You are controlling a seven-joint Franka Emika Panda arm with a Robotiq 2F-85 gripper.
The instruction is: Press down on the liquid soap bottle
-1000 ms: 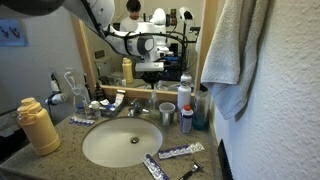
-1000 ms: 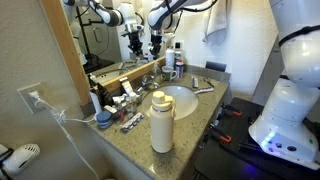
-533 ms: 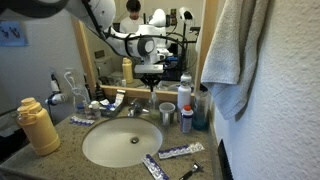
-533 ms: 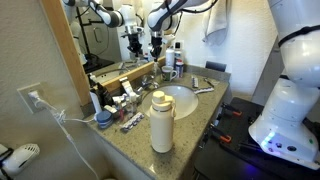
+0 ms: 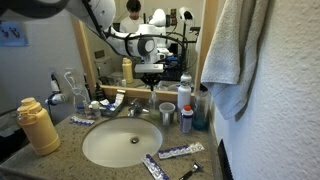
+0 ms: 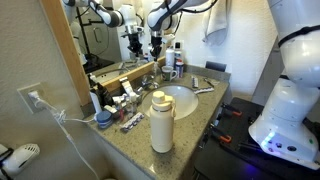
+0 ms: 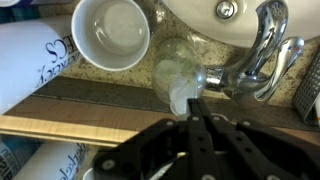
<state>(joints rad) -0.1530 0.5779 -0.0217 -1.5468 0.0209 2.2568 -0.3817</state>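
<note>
Far left on the counter point(image 5: 45, 163), the yellow bottle point(image 5: 38, 125) stands untouched, with the sink point(image 5: 105, 145) just right of it. There's nothing new to call over the last second: in both exterior views the arm point(image 5: 125, 42) sits exactly where it was, parked over the far edge of the sink, in front of the mirror. So no plunge yet, and I'd say the press has either not begun or is paused on the brink.

In the wrist view the cup point(image 7: 110, 35) is on the left. Right beside it is the soap bottle point(image 7: 178, 70), clear and seen from above, with a pale spout. The jaws are pressed together into one blunt tip right at that spout; whether touching or just above it, I cannot tell. The faucet point(image 7: 262, 45) is close on the right.

My read is that a straight push down remains, and that narrow tip could slip off the pump toward the faucet. Far right, the towel point(image 5: 235, 50) hangs well apart.
</note>
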